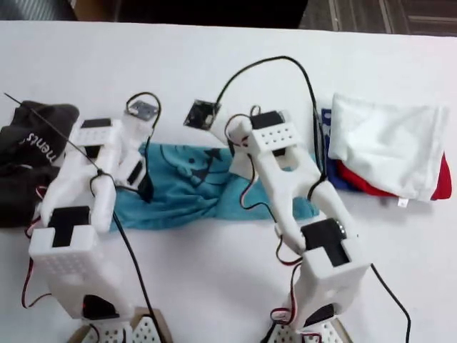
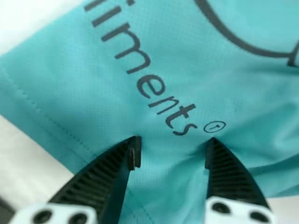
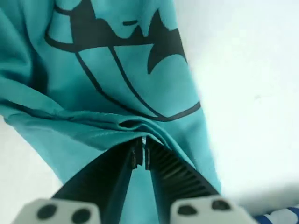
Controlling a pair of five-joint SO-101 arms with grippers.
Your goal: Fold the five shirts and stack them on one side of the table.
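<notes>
Black ridged fingers (image 2: 112,172) of the left end effector (image 2: 173,151) stand moderately apart, both tips pressed into the teal shirt (image 2: 140,70) just below a line of dark lettering, with a span of smooth cloth between them and nothing pinched. Up close in the right wrist view, the right end effector (image 3: 142,151) is closed down to a thin slit on a bunched fold of the same shirt, beneath a dark printed graphic.

From above, the high view gives the wider layout. The teal shirt lies in a crumpled band across the middle of the frame on the white counter (image 1: 214,279). The left arm (image 1: 93,179) leans over its left end and the right arm (image 1: 285,171) over its right half. At right of the frame sits a stack, a white shirt (image 1: 385,143) on top, a red shirt (image 1: 357,179) showing under it and a blue shirt (image 1: 327,136) at its left edge. A dark shirt (image 1: 28,164) lies heaped at the left edge.
</notes>
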